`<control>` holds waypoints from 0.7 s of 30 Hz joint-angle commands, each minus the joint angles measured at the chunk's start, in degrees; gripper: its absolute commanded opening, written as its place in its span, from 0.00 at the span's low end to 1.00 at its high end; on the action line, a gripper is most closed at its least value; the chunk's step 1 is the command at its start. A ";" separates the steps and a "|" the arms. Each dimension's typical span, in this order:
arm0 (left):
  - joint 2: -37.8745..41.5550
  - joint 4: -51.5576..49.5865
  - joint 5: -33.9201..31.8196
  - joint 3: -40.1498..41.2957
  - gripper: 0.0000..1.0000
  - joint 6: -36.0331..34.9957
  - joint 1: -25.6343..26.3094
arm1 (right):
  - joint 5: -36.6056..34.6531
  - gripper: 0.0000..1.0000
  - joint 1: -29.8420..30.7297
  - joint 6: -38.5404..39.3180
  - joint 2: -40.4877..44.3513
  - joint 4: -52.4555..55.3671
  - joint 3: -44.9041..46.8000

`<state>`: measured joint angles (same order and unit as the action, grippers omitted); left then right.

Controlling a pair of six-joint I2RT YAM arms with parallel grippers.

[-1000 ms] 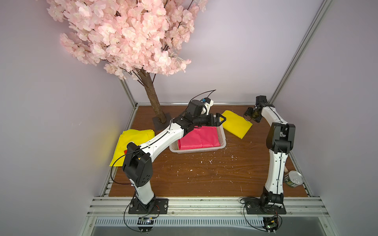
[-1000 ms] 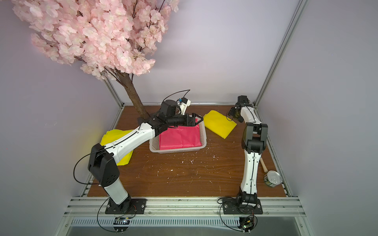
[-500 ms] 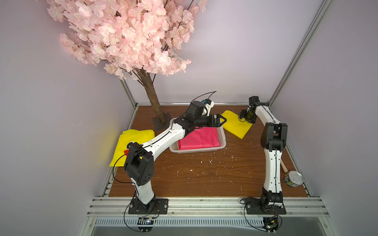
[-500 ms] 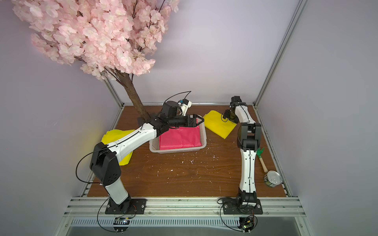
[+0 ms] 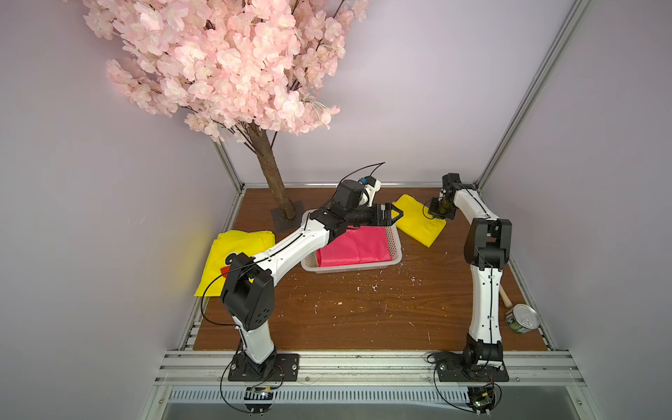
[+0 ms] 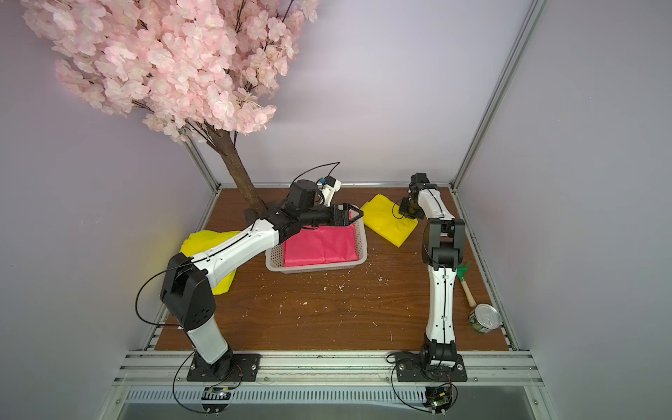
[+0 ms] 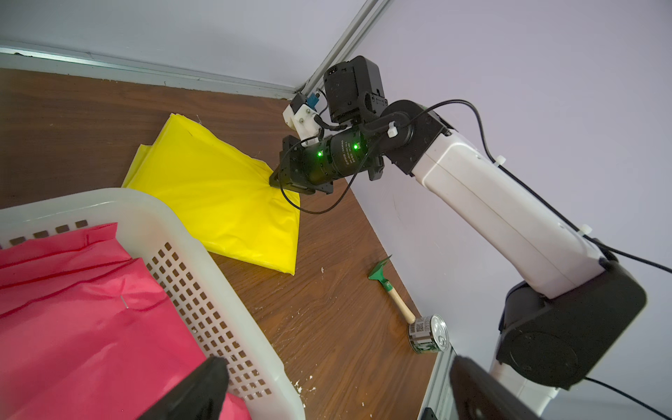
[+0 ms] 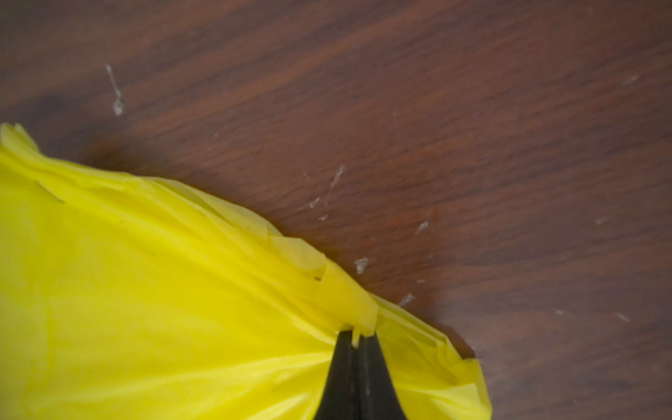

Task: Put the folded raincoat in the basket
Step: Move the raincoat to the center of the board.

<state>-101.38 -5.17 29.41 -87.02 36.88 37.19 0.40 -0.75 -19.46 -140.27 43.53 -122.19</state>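
- We see the folded yellow raincoat (image 5: 418, 222) lying flat on the brown table (image 5: 363, 312), just beside the white basket (image 5: 349, 268), on the side toward the right arm and not yet inside it.
- The right gripper (image 8: 358, 338) is clenched on the raincoat's edge farthest from the basket. In the right wrist view a pleat of yellow film is pinched between the two black jaws.
- From that grip, the basket lies straight across the raincoat, but we judge the coming move to be a drag across the table toward the front, beside the basket, then a release.
- The raincoat's long axis slants against the basket's near side wall rather than running parallel to it, so it may need turning to lie square.
- The left gripper (image 5: 396, 214) hangs spread wide and empty over the basket's far corner on the raincoat's side, close to the later carry path.
- A pink raincoat (image 5: 352, 247) already covers most of the basket floor, so the yellow one would land on top.
- Beyond the basket's opposite side lies a looser yellow sheet (image 5: 236, 251).
- A tin can (image 5: 522, 318) and a small rake (image 7: 391, 291) lie well apart from the basket.
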 commanded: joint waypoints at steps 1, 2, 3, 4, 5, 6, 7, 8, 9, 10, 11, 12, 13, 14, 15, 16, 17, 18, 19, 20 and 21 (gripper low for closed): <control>0.66 0.76 0.03 0.14 0.99 -0.01 0.81 | 0.19 0.00 0.14 -0.47 5.36 1.49 3.96; 0.75 0.68 -0.05 0.27 0.99 0.01 0.87 | 0.21 0.00 0.00 -0.75 6.63 1.02 5.39; 0.84 0.60 -0.12 0.28 0.99 -0.08 0.93 | 0.36 0.00 -0.02 -1.12 8.41 0.14 7.56; 0.97 0.52 -0.19 0.41 0.99 -0.14 1.04 | 0.53 0.00 -0.08 -1.68 10.29 -0.89 10.01; 1.06 0.51 -0.34 0.53 0.99 -0.06 1.13 | 0.95 0.00 -0.20 -2.15 12.24 -1.77 12.22; 1.10 0.71 -0.48 0.72 0.99 0.09 1.37 | 1.38 0.00 -0.38 -3.16 14.57 -2.84 15.09; 1.14 0.77 -0.66 0.88 0.99 0.16 1.71 | 2.14 0.00 -0.56 -4.11 17.08 -4.24 18.51; 1.10 0.71 -0.66 0.94 0.99 0.12 2.05 | 2.77 0.00 -0.70 -4.92 19.40 -5.40 21.06; 1.17 0.60 -0.93 1.02 0.99 0.21 2.37 | 2.99 0.00 -0.69 -5.88 22.09 -6.53 24.58; 1.26 0.62 -1.23 1.31 0.99 0.28 2.99 | 3.11 0.00 -0.74 -7.13 24.94 -7.94 28.48; 1.36 0.83 -1.52 1.69 0.99 0.57 3.37 | 3.63 0.00 -0.75 -8.38 27.69 -9.69 31.96; 1.48 1.22 -1.87 1.68 0.99 0.98 3.87 | 4.02 0.00 -0.83 -10.12 30.59 -10.89 35.83; 1.74 1.55 -2.06 3.88 0.99 1.40 4.34 | 4.64 0.00 -0.77 -11.89 33.50 -12.45 39.75; 1.94 1.88 -2.28 4.64 0.99 1.72 4.77 | 5.34 0.00 -0.67 -13.50 36.35 -14.19 43.55; 2.34 2.31 -2.64 5.60 0.99 2.09 5.29 | 5.81 0.00 -0.74 -15.73 39.61 -15.78 48.07; 2.67 2.88 -2.97 6.52 0.99 2.51 5.66 | 6.04 0.00 -0.66 -17.57 42.50 -17.48 51.96; 3.11 3.56 -3.12 7.84 0.99 3.26 6.11 | 6.19 0.00 -0.57 -19.18 45.93 -19.56 55.90; 3.89 4.45 -3.36 9.17 0.99 4.10 6.42 | 5.58 0.00 -0.55 -20.67 49.11 -20.17 59.42; 4.52 5.12 -3.68 10.38 0.99 4.90 6.69 | 5.11 0.00 -0.48 -21.69 51.73 -20.65 61.82; 5.22 5.94 -3.96 11.74 0.99 5.78 7.08 | 4.66 0.00 -0.52 -22.36 54.76 -20.98 64.23; 6.08 6.47 -4.36 12.98 0.99 6.53 7.43 | 3.79 0.00 -0.40 -23.12 57.52 -21.09 66.42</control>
<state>-98.80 -2.15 26.61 -76.05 40.71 43.48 4.80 -1.26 -36.93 -88.82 26.46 -59.64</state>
